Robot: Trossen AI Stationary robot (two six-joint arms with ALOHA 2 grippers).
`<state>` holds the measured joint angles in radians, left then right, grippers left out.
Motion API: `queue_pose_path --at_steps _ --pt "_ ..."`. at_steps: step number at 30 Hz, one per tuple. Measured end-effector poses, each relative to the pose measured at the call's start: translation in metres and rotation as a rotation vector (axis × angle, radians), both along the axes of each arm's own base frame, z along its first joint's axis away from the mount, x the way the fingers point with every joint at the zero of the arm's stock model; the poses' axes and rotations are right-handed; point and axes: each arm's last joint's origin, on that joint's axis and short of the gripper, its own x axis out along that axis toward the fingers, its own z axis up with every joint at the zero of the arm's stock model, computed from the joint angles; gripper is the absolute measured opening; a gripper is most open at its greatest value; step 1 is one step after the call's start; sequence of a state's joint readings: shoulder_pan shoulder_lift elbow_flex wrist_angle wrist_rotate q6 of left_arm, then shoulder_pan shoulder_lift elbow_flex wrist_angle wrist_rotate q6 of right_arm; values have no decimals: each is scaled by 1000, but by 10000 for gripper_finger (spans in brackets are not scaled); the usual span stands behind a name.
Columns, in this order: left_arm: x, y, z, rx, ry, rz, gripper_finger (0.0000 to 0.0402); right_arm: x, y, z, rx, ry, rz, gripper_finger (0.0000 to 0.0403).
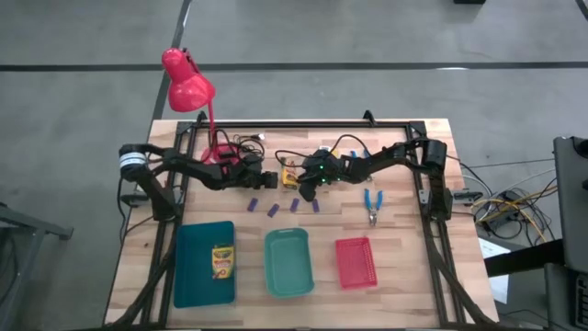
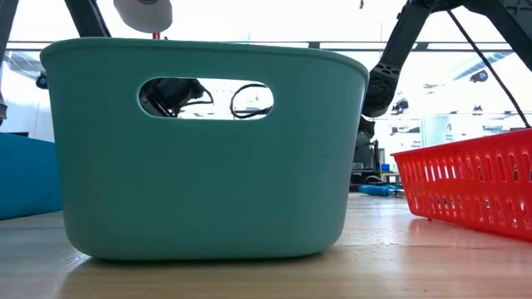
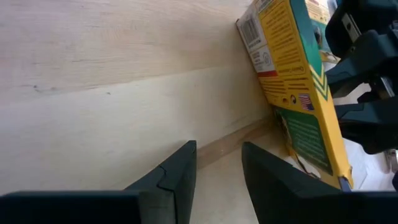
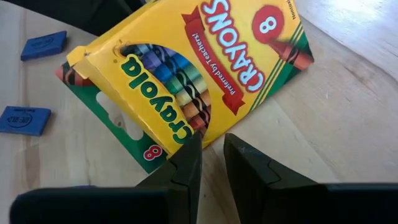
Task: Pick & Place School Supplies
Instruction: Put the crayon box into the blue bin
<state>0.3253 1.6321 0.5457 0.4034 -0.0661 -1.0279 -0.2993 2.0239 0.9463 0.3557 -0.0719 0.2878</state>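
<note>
A yellow crayon box point(image 1: 289, 175) point(image 4: 199, 56) stands tilted at the table's middle, between my two grippers. My right gripper point(image 1: 306, 188) point(image 4: 211, 140) is at its right side, shut on its near corner. My left gripper point(image 1: 268, 180) point(image 3: 217, 146) is open just left of the box point(image 3: 292, 81), apart from it, with bare table between its fingers. Several purple blocks point(image 1: 273, 211) point(image 4: 23, 119) lie flat on the table in a row, nearer than the box. A blue-handled tool point(image 1: 371, 204) lies to the right. A second crayon box point(image 1: 222, 262) lies in the blue tray point(image 1: 184, 267). My right gripper has the crayon box by its near lower corner point(image 4: 202, 138), only at the fingers' free ends, and one fingertip point(image 4: 189, 149) covers the contact. The fingers slant down from the table's right. The box is tilted, its printed front facing up toward this gripper.
A teal basket point(image 1: 271, 267) point(image 2: 208, 149) and a red basket point(image 1: 354, 262) point(image 2: 474, 183) stand along the near edge beside the blue tray. A red desk lamp point(image 1: 188, 83) and cables stand at the far left, behind my left arm.
</note>
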Motion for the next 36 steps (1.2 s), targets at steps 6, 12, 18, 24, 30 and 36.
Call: queue_pose_path --at_steps 6,12,18,24,30,36 --pt "-1 0 4 3 -12 3 135 0 0 0 0 0 1 68" --pt "0 1 12 19 -64 5 135 0 0 0 -1 0 4 68" --pt "10 4 27 32 -137 13 135 0 0 0 -1 0 5 68" --pt "15 6 34 42 -155 18 135 0 0 0 -1 0 5 68" --pt "14 6 33 42 -146 22 135 0 0 0 -1 0 5 68" --pt "12 5 29 33 -113 21 135 1 0 0 -5 -14 5 68"
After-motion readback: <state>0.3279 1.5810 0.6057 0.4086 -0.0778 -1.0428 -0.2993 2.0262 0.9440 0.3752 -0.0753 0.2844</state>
